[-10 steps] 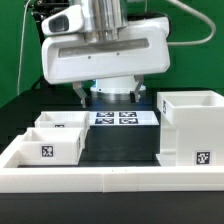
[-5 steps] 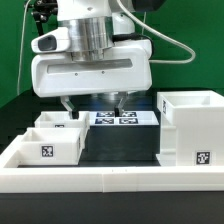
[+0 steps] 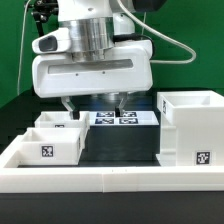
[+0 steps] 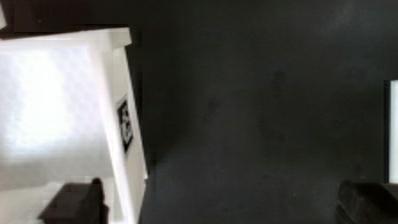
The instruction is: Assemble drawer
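Observation:
The drawer lies in three loose white parts on the black table. The tall hollow housing (image 3: 190, 125) stands at the exterior view's right. Two small trays stand at the left, one in front (image 3: 47, 143) and one behind it (image 3: 62, 120). My gripper (image 3: 91, 102) hangs above the table beside the trays, open and empty, with its fingers wide apart. In the wrist view a tagged tray (image 4: 63, 120) lies under one dark fingertip (image 4: 71, 200). My gripper (image 4: 222, 200) is mostly over bare black table there. A white edge (image 4: 393, 110) shows at the other side.
The marker board (image 3: 118, 117) lies flat on the table behind, between the trays and the housing. A long low white wall (image 3: 110, 180) edges the table's front. A green backdrop stands behind.
My gripper has moved toward the exterior view's left over the last second, so both fingers now show spread above the table. It has moved only slightly over the last half second.

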`<state>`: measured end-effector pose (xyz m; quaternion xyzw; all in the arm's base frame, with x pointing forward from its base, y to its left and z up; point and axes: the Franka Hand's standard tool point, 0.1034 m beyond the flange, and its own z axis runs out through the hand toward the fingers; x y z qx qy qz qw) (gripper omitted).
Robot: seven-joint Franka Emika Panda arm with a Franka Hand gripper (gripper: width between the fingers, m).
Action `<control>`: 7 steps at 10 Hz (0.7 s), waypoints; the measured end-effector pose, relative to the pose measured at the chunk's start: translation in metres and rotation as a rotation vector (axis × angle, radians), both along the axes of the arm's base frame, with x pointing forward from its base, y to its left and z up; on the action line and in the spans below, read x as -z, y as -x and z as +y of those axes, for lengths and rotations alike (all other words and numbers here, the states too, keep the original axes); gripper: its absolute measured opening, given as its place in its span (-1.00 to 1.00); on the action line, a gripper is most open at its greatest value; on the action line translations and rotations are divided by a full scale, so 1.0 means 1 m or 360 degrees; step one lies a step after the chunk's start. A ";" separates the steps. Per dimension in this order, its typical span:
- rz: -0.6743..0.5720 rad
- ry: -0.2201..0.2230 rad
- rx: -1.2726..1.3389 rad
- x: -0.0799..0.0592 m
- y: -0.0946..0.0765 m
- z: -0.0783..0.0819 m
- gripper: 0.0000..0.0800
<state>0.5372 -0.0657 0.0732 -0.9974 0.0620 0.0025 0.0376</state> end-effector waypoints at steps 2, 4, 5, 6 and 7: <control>0.0016 0.0027 0.0035 0.013 0.006 -0.018 0.62; 0.0009 0.0042 0.0014 0.021 0.008 -0.025 0.62; -0.0006 0.0055 0.0007 0.026 0.009 -0.029 0.62; -0.0014 0.0068 0.0001 0.034 0.009 -0.030 0.62; -0.0016 0.0077 -0.0031 0.040 0.011 -0.031 0.62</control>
